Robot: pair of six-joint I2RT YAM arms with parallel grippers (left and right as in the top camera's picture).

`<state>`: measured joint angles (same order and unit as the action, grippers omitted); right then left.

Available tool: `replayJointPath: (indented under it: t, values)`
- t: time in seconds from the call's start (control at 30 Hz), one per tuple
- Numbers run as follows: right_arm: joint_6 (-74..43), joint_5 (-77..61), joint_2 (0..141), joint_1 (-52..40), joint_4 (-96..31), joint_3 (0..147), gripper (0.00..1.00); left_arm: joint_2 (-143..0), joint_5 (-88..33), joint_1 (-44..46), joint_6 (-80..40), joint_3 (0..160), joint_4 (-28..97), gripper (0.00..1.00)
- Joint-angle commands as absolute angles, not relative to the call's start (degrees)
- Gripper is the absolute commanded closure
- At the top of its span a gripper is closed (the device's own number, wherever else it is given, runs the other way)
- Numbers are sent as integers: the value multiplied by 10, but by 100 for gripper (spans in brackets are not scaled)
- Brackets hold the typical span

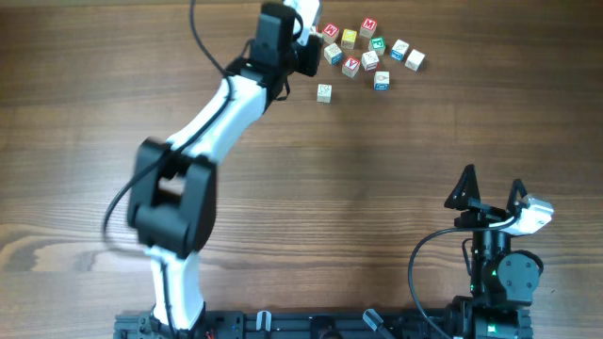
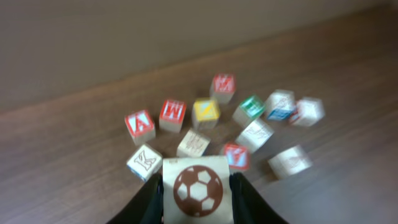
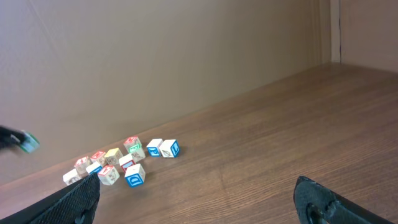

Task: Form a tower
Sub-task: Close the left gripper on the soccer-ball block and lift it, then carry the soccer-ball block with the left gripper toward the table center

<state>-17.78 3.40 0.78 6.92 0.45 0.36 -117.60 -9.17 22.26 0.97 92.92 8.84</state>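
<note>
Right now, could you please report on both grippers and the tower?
Left gripper shut on soccer-ball cube. Right gripper open, far from the loose cubes. No stack discernible. K cube close beside the held cube.

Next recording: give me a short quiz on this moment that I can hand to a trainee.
1. True or false: the right claw is shut on something.
2. Which picture is on the face of the block gripped by the left claw, as the left wrist view shows it? A) a star B) a soccer ball C) a fish
3. In one word: which arm is stretched out to the loose blocks at the far side of the table?

Key: 1 false, it stands open and empty; 2 B; 3 left.
</note>
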Motion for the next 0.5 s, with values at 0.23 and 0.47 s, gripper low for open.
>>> replayJointPath:
  t: [0.23,0.47]
  values:
    - [-182,27,4,72,6,3,0,-1095,-19,305,-163,928,313,78]
    - [-182,27,4,72,6,3,0,-1097,101,376,-282,813,215,76]
